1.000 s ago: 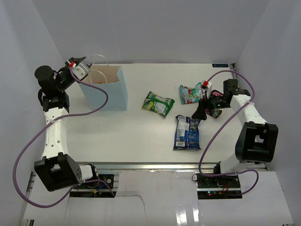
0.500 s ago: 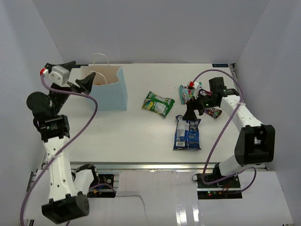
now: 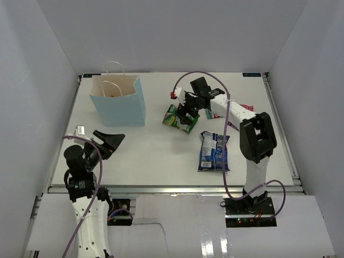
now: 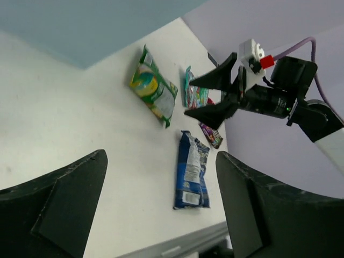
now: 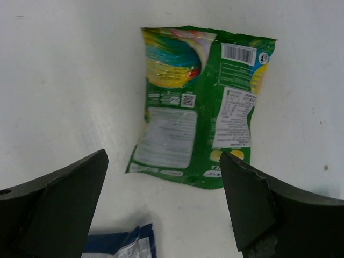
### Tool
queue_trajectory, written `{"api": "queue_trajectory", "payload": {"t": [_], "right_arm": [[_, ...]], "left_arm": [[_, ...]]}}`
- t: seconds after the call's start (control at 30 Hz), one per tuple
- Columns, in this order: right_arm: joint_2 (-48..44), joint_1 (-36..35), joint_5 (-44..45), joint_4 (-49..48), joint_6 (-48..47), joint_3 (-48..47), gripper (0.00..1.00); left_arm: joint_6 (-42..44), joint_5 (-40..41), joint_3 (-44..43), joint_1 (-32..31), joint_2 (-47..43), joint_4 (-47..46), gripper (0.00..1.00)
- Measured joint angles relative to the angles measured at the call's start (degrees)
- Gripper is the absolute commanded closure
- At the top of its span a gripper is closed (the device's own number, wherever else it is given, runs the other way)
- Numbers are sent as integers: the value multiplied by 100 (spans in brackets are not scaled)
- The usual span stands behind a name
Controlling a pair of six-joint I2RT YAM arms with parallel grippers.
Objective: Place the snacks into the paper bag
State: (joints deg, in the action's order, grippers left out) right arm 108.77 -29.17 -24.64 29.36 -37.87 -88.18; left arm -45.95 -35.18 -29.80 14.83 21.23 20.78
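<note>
tabletop (image 3: pixel 161 156): layout same as 1 s ago, only the arms moved.

paper bag (image 3: pixel 121 105): upright at far left, mouth open, not shifted. There's an orange tint inside the mouth. Probably the chip bag, can't confirm.

left arm: 1 s ago its claw was at the bag mouth. Now it's folded back to the near-left corner, well clear of the bag. left claw (image 3: pixel 110 138) is spread wide with nothing between the fingers (wrist view agrees). Reads as a finished drop-off and retreat.

right arm: 1 s ago it was at the far right by the candy packs. It has swung left across the tabletop. right claw (image 5: pixel 161 161) is spread and empty, hovering over the green bag (image 5: pixel 199 107), fingers either side and not touching. So green looks like the next pick. It needs a descent and a close.

Four packets still out, none moved:
- blue-white bag (image 3: pixel 213 151), centre-right, nearest the bases
- green bag, centre, under the claw
- teal-red candy bag (image 4: pixel 196 94), just right of green, partly hidden by the arm from above
- purple candy pack (image 4: pixel 211 135), beyond it to the right
</note>
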Motion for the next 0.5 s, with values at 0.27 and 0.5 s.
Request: {"api": "queue_trajectory", "payload": {"t": [0.27, 0.5], "right_arm": [[1296, -90, 868, 2, 4, -739, 2], [1333, -184, 999, -114, 238, -715, 42]], "left_arm": [[-1388, 72, 1012, 0, -306, 540, 10], [-1871, 0, 1392, 0, 262, 411, 11]]}}
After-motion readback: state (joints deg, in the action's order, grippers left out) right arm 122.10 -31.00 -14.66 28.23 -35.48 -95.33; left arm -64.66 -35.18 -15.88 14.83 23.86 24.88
